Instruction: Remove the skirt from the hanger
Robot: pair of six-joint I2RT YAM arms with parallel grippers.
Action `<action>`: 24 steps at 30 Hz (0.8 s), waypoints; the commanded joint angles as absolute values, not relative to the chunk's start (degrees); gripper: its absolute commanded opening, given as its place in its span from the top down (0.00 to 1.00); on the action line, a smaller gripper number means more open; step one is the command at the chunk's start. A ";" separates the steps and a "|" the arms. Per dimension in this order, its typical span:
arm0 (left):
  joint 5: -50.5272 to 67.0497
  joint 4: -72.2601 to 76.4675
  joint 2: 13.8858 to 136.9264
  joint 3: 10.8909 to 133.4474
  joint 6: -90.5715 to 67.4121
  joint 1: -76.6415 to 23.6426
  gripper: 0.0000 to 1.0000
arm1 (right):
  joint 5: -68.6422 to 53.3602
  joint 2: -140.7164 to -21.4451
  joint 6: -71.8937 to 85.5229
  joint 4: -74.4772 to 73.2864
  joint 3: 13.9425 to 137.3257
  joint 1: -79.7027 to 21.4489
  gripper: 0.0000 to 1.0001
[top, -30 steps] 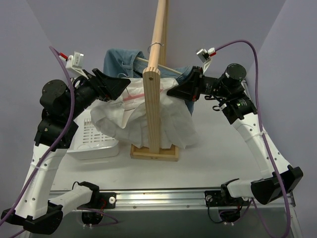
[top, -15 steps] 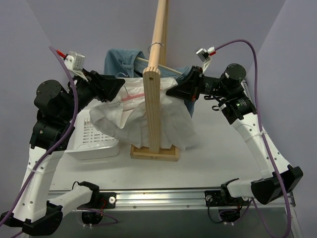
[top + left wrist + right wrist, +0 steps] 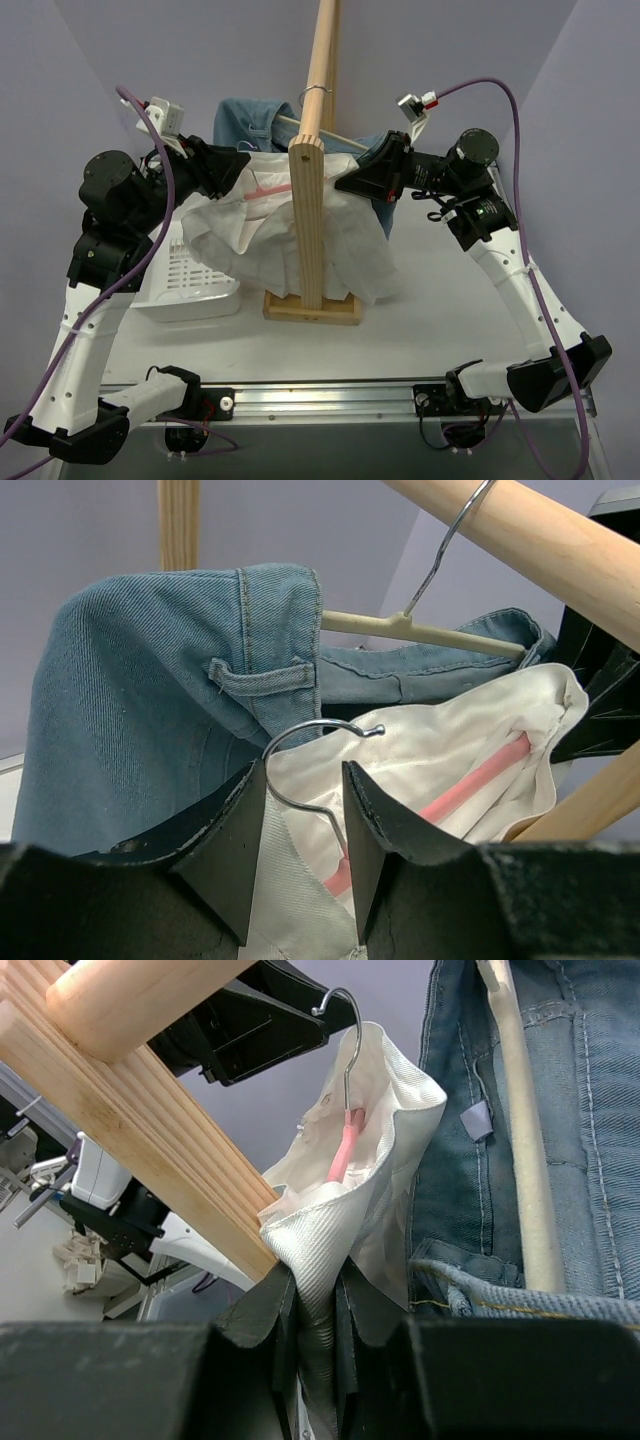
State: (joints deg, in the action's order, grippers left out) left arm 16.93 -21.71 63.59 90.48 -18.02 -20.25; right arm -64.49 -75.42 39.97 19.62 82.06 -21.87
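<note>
Pale violet walls enclose a white table (image 3: pixel 450 320) on which a wooden rack (image 3: pixel 305 230) stands with a round rail (image 3: pixel 322 60) running over it. The left gripper (image 3: pixel 303 780) is raised at the rack's left side, its jaws partly apart. The wire hook (image 3: pixel 320 725) of the hanger (image 3: pixel 480 780) rises between the two fingers, and a gap is visible on either side of the wire, so no firm grip can be read. The hanger's pink bar slants away just beyond this gripper, sunk into the waistband of the skirt (image 3: pixel 440 740). Above and behind the same gripper hangs a blue denim garment (image 3: pixel 130 700) on an off-white hanger (image 3: pixel 420 628) hooked over the rail. The right gripper (image 3: pixel 315 1280) faces it from the rack's other side. Its jaws are nearly closed and pinch a fold of the skirt's white cloth between the fingers. From that pinch the cloth rises towards the pink hanger neck, and the denim lies just beside the gripper on its far side. In the overhead view the skirt droops below both grippers, draped across the rack's upright. A white slatted basket (image 3: pixel 190 275) sits on the table beneath the left gripper.
</note>
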 commanded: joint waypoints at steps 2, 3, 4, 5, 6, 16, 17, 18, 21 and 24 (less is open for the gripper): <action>16.52 -21.88 63.98 92.90 -16.08 -20.13 0.55 | -66.36 -73.04 42.80 28.65 84.29 -23.03 1.00; 16.44 -21.80 64.16 92.90 -16.08 -20.13 0.55 | -66.44 -72.95 42.89 28.83 84.29 -23.03 1.00; 16.44 -21.36 64.51 93.07 -16.17 -20.13 0.55 | -66.62 -73.04 42.89 28.83 84.29 -23.11 1.00; 16.44 -21.18 64.77 93.25 -16.17 -20.13 0.55 | -66.71 -73.04 42.98 29.00 84.29 -23.12 1.00; 16.52 -21.18 64.95 93.34 -16.17 -20.13 0.54 | -66.80 -73.12 43.07 29.00 84.37 -23.20 1.00; 13.71 -20.13 65.57 92.73 -15.38 -20.13 0.30 | -67.50 -72.86 43.15 29.00 84.46 -23.55 1.00; 13.71 -19.95 65.57 92.64 -15.47 -20.13 0.30 | -67.59 -72.95 43.15 29.09 84.46 -23.64 1.00; 13.88 -19.60 65.65 92.64 -15.47 -20.13 0.32 | -67.59 -72.86 43.15 29.09 84.46 -23.64 1.00; 14.50 -18.64 65.65 92.55 -16.43 -20.13 0.40 | -67.76 -73.04 43.07 28.83 84.29 -23.82 1.00; 15.73 -16.62 64.87 92.29 -17.57 -20.13 0.57 | -67.50 -73.21 41.49 26.38 84.37 -23.73 1.00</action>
